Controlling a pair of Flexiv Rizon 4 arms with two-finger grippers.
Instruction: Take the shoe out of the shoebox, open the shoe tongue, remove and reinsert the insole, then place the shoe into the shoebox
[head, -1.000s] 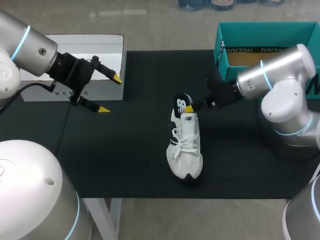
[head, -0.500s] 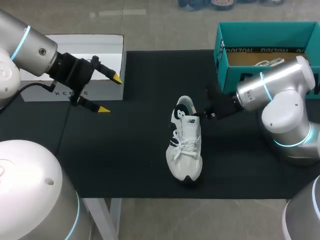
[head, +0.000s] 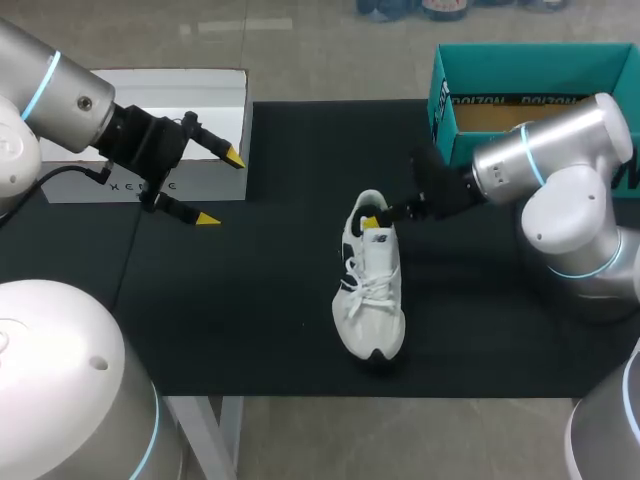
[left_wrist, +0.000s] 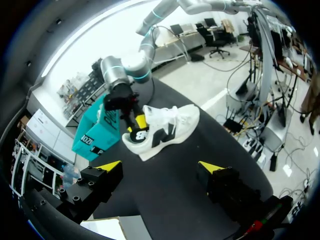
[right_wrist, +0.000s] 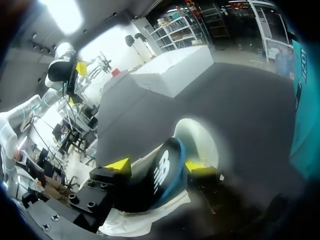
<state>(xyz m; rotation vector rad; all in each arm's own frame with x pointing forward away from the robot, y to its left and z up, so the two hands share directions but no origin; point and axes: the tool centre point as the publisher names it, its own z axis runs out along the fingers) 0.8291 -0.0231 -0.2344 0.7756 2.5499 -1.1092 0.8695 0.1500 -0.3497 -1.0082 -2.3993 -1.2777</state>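
the shoe (head: 372, 290) is out of the box and stands on its sole around the middle of the black mat (head: 260, 300). its toe points to the near edge and its heel to the far edge. the laces are tied across the top, and the collar opening shows as a white ring at the far end.

your right arm comes in from the right side, and the right gripper (head: 375, 218) sits at the shoe's far end, just above the opening. in the right wrist view the two yellow fingertips (right_wrist: 118, 165) stand on either side of the black insole (right_wrist: 160, 175), the piece with a logo and a blue edge. both tips stand apart, so the gripper is open around the insole. the white collar ring lies just ahead of the tips, and white upper fabric shows under them.

your left arm is at the far left. the left gripper (head: 220, 188) hangs over the far-left corner of the mat with its fingers wide apart and nothing between them, well apart from the shoe. it is just beside the white box (head: 200, 95), which sits at the far-left edge.

the teal shoebox (head: 445, 110) stands open at the far right, to the right of and beyond the shoe. the right arm partly covers its near wall.
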